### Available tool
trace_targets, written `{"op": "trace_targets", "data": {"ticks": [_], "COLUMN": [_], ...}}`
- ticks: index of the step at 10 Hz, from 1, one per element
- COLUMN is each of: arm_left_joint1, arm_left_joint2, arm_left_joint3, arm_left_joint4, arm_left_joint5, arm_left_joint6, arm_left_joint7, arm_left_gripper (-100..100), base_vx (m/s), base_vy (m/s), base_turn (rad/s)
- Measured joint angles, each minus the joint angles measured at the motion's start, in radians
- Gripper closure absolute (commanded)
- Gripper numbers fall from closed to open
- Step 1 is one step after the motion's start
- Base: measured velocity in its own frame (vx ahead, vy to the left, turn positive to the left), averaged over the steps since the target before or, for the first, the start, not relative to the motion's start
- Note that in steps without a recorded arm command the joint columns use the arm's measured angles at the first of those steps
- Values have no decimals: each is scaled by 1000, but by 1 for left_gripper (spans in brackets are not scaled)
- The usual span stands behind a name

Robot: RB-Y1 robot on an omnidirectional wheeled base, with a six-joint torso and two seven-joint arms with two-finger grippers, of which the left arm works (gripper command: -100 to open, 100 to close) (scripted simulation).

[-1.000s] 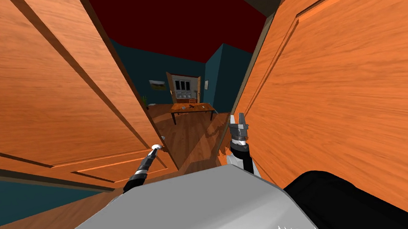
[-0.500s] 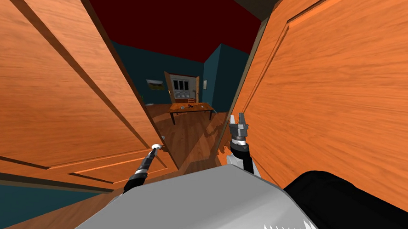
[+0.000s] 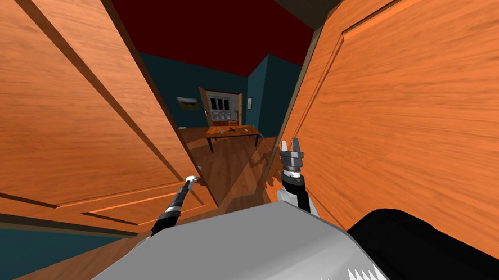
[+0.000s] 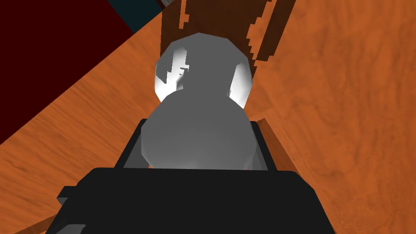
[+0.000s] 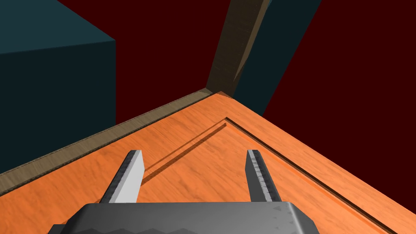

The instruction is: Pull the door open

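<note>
Presently left tool (image 3: 190, 180) clamps door knob (image 4: 203, 77), arm outstretched; right tool (image 3: 293, 146) upright, spread wide.

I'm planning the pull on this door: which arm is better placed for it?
Left. The left gripper is shut on the round grey knob of the orange wooden door; the right gripper stands open beside the other orange door.

Legible text, labels, brands, numbers, signs: none. Wooden door (image 3: 48, 101): plain grain, unmarked. Grey knob (image 4: 199, 126): plain, unmarked. Small framed picture (image 3: 188, 103) on the far wall: too small to read.
</note>
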Motion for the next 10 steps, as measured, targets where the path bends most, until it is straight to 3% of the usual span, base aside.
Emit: {"op": "trace_targets", "data": {"ticks": [8,10], "arm_left_joint1": [-5,-15], "arm_left_joint2": [5,7], "arm_left_joint3": [-30,-37], "arm_left_joint4": [-4,16], "arm_left_joint5": [78,94], "arm_left_joint6": [15,6], "arm_left_joint7": [199,245], "arm_left_gripper": [100,100], "base_vx": [-50,-34], "base_vy": [24,13], "base_turn": [-61,-30]}}
